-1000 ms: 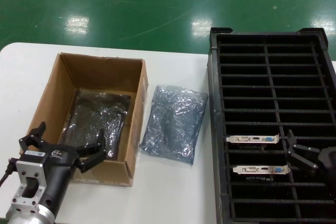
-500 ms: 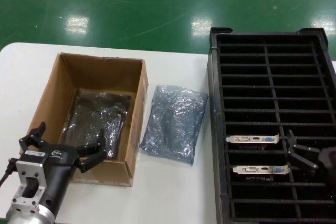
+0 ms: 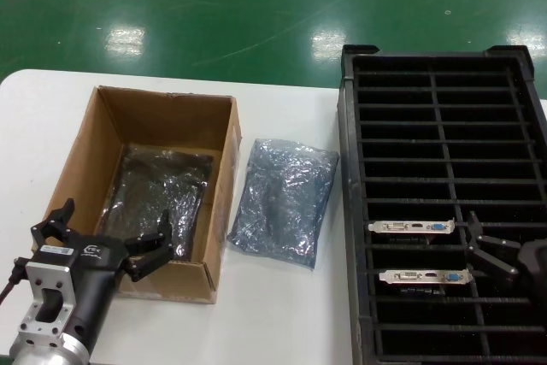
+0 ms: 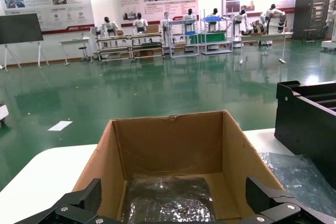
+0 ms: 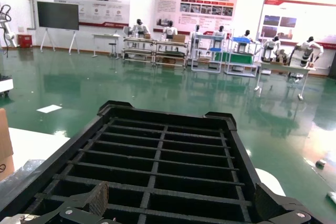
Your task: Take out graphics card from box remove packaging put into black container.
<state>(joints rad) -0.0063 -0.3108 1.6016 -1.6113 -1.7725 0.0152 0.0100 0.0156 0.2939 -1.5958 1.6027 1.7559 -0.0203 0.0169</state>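
The left gripper (image 3: pixel 101 237) hovers with jaws spread over the near end of the brown cardboard box (image 3: pixel 90 130) at the tabletop's left edge, where the dark glossy antistatic bag (image 3: pixel 158 198) lies. The right gripper (image 3: pixel 483 250), jaws spread, hangs over the black slotted container (image 3: pixel 346 168).

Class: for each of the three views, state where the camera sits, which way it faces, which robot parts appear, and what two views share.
Head view: on the head, looking down at the white table; open left gripper and right gripper show.
Left wrist view: faces into the brown cardboard box; own fingertips show.
Right wrist view: faces over the black slotted plastic container; own fingertips show.
Shared: both wrist views show the container.
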